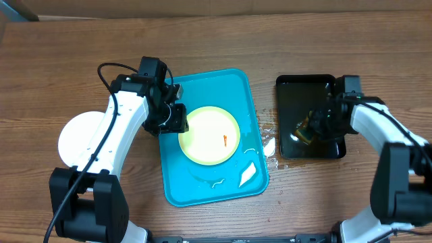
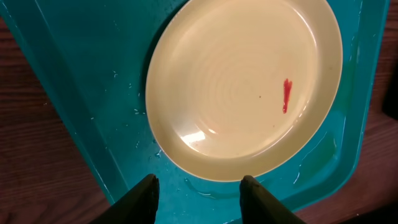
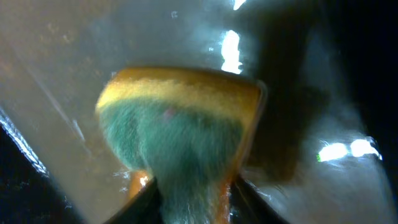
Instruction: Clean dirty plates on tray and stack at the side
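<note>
Nearest the robot, patches of water (image 1: 247, 174) are seen in the near right corner of the turquoise tray (image 1: 177, 189), which lies at the middle of the tabletop (image 1: 40, 67). More drops are scattered on the wood just off the tray's right edge.

A little farther in, toward the tabletop's left edge, a white plate (image 1: 75, 138) lies outside the tray, partly covered by the left arm. Whether more than one plate is stacked there cannot be told.

At the middle of the tray, the pale yellow plate (image 1: 210, 136) (image 2: 242, 87) lies flat, marked with a red-orange smear (image 1: 224, 140) (image 2: 286, 95) right of its centre. The left gripper (image 1: 177, 121) (image 2: 200, 179) is positioned at the plate's left rim with its jaws parted. Nothing is held between them, and the rim is seen just ahead of the fingertips.

Near the right edge of the tabletop lies the black tray (image 1: 297, 88) (image 3: 323, 93), its floor wet and glinting. In its near half, a sponge (image 1: 304, 128) (image 3: 180, 124), yellow with a green scouring face, is clamped between the fingers of the right gripper (image 1: 314, 125) (image 3: 186, 186).
</note>
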